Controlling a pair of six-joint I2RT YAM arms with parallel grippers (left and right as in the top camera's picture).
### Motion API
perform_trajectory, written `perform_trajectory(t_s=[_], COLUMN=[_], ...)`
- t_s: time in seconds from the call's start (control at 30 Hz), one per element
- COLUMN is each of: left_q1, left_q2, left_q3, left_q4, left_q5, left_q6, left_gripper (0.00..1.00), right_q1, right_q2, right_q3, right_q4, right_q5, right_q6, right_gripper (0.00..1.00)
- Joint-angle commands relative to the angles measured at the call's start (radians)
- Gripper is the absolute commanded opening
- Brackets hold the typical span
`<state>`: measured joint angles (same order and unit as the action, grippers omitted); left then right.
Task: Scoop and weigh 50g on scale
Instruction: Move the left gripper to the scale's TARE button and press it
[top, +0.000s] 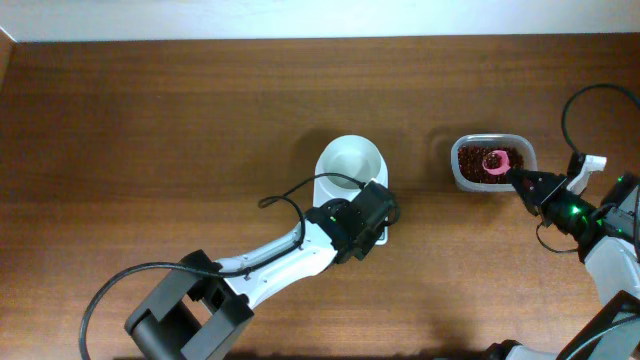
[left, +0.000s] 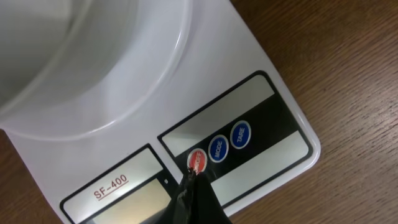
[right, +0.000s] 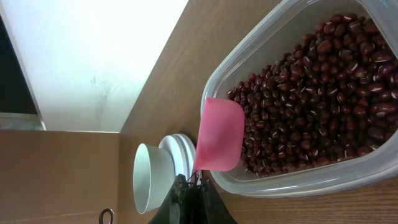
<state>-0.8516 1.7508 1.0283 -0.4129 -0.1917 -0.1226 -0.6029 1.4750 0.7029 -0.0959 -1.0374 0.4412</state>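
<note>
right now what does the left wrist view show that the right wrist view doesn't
Only left wrist: the face of the scale with its red button, two blue buttons and SF-400 label, and the shut left pincer tip at the red button. Only right wrist: the clear tub of red beans and the pink scoop gripped by the right pincer. Both: the white bowl and the wooden table.
</note>
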Motion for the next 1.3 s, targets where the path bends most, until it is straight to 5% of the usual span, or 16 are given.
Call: perform_trajectory(t_s=[0.0, 1.27], left_q1=[-0.003, 0.017], left_q2=[0.021, 0.067], left_q3=[-0.001, -0.001], left_q4=[0.016, 0.067], left_q5=[0.012, 0.037], left_q6=[0.062, 0.162], left_gripper=[0.00, 0.00], right_q1=[-0.007, -0.007], right_q2=[0.005, 0.005], right_q3=[-0.007, -0.007], right_q4=[0.006, 0.006], right_q5=[-0.002, 0.002], right_q6=[-0.006, -0.006], right_gripper=[0.04, 0.04])
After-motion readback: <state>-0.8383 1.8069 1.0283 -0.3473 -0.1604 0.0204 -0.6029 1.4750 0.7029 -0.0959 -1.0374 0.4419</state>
